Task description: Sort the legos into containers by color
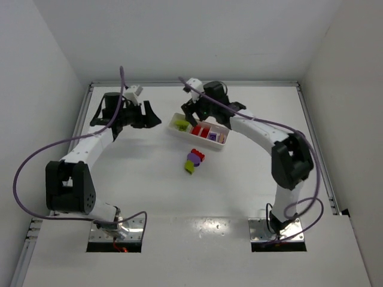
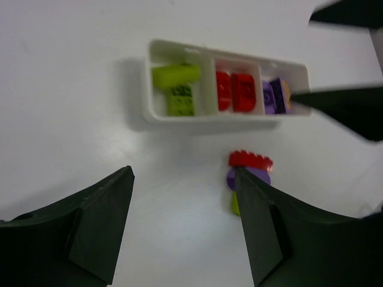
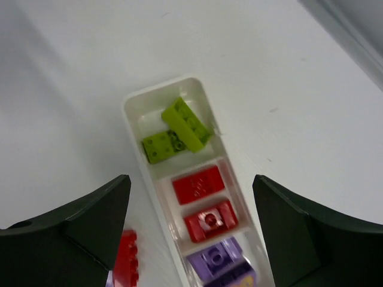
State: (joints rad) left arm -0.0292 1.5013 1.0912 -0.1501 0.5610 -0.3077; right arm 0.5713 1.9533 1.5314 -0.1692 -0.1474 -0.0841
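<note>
The white tray [image 1: 222, 145] lies slanted at mid-table, its three containers in a row. The left one holds two yellow-green legos [image 3: 187, 124] [image 2: 176, 75], the middle one two red legos [image 3: 198, 184] [image 2: 243, 92], and the right one purple legos [image 3: 218, 260] [image 2: 272, 95]. Loose on the table in front of the tray are a red lego [image 1: 197, 155] [image 2: 250, 159], a purple lego [image 1: 192, 159] and a yellow-green lego [image 1: 188, 168]. My right gripper [image 1: 194, 113] [image 3: 191, 179] hangs open above the tray, holding nothing. My left gripper [image 1: 149, 116] [image 2: 184, 173] is open and empty, left of the tray.
White walls enclose the table on three sides. A raised rail [image 1: 314, 137] runs along the table's right edge and another [image 1: 78, 128] along the left. The right arm's dark fingers [image 2: 347, 107] reach into the left wrist view above the tray's purple end.
</note>
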